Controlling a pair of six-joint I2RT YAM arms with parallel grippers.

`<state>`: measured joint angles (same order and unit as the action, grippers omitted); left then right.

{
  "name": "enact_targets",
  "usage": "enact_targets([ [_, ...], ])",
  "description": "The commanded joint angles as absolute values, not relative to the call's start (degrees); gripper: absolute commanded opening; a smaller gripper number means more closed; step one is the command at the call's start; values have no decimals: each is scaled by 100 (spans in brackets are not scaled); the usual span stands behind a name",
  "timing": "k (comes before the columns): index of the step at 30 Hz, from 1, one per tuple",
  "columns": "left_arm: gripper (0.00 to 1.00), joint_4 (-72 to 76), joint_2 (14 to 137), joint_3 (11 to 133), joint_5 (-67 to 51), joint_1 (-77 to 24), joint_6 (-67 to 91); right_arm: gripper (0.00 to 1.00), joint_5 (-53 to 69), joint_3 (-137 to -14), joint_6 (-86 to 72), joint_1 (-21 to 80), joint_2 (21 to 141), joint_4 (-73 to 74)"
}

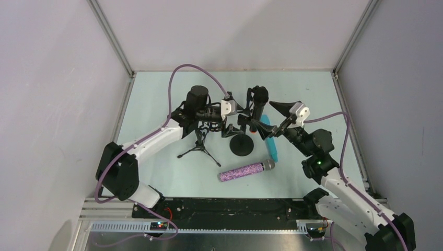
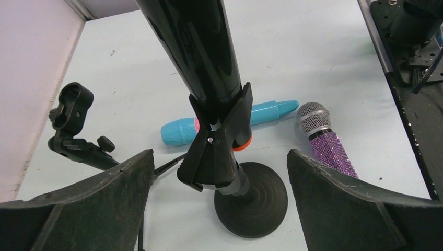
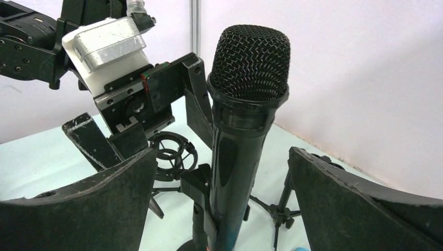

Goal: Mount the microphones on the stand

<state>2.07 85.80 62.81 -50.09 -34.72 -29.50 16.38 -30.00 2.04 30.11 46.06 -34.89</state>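
My left gripper (image 2: 220, 157) and right gripper (image 3: 222, 152) are both spread wide. The black microphone (image 3: 245, 130) stands in each gap, and neither pair pinches it. Its long axis runs near upright, its lower end in the clip (image 2: 217, 151) over the round base (image 2: 261, 204) (seated, I judge). The light blue microphone (image 1: 269, 138) lies flat just right of that base in the top view, nearer my right arm. The purple microphone (image 1: 245, 171) lies below centre.

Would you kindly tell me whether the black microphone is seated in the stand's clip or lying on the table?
Seated, upright: the black microphone passes through the clip above the round base, head up.
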Motion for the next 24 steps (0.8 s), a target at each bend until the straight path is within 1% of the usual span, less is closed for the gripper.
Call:
enact_targets([
  [1,100,393,8326,6399,-4891,-3478,-2861,99,1686,-2995,312,2870,4213,-2808],
  [8,100,516,8313,6365,-4985,-3333,-2697,99,1767,-2593,32,2647,3694,-2611],
  [15,100,1127,8322,6287,-5455,-2915,-1851,99,1867,-2311,-222,2552,3440,-2518],
  [22,100,1430,8230,5852,-5344,-2880,-1548,100,2003,-2022,-434,2333,3293,-2677],
  [24,98,1530,8260,5747,-5328,-2898,-1501,99,2054,-1975,-487,2264,3227,-2693],
])
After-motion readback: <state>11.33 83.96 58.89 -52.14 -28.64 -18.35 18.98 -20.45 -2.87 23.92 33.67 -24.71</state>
